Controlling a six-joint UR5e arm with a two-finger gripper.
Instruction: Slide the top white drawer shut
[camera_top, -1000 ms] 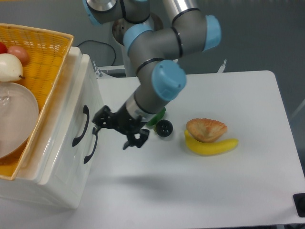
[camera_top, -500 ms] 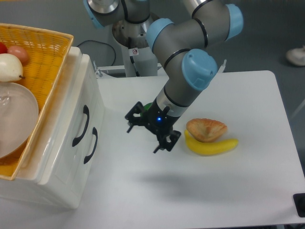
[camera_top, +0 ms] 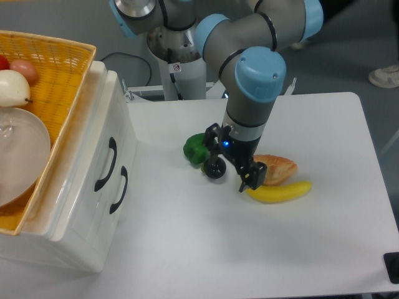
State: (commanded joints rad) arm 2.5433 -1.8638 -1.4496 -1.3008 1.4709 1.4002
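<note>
The top white drawer (camera_top: 98, 124) is the upper front panel of the white cabinet at the left, with a black arched handle (camera_top: 106, 164). Its front looks flush with the lower drawer front (camera_top: 126, 156), which carries its own black handle (camera_top: 119, 190). My gripper (camera_top: 232, 157) hangs over the middle of the table, well right of the drawer fronts and touching neither. Its fingers (camera_top: 252, 177) stand apart, open, with nothing held between them.
A yellow woven basket (camera_top: 59, 75) with fruit and a clear bowl sits on top of the cabinet. A green pepper (camera_top: 195, 149) and a small black round object (camera_top: 216, 169) lie left of the gripper. A croissant (camera_top: 280, 167) and a banana (camera_top: 280, 192) lie to its right.
The gripper has moved right, from just beside the drawer handles to over the table's middle near the croissant. The drawer fronts look the same in all frames.
</note>
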